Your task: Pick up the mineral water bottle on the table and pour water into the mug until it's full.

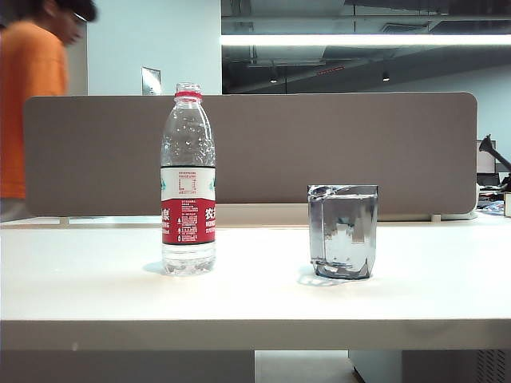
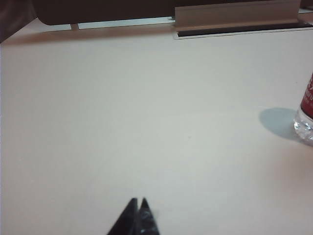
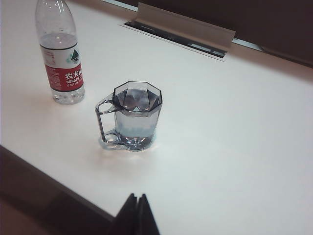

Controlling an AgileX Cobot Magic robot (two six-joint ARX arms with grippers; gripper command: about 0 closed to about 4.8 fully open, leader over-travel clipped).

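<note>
Above the white table (image 2: 122,122), left gripper (image 2: 138,201) hovering with jaws pressed together, empty, right gripper (image 3: 137,197) likewise, mineral water bottle (image 1: 188,183) and mug (image 1: 343,232) untouched.

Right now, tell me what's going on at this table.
Nothing is being handled. The mineral water bottle stands upright and uncapped on the table, apart from the mug, which looks filled nearly to its rim with water. The left gripper is shut over bare table well to the left of the bottle. The right gripper is shut too, near the table's edge, facing the mug. A person in orange is behind the partition.
</note>
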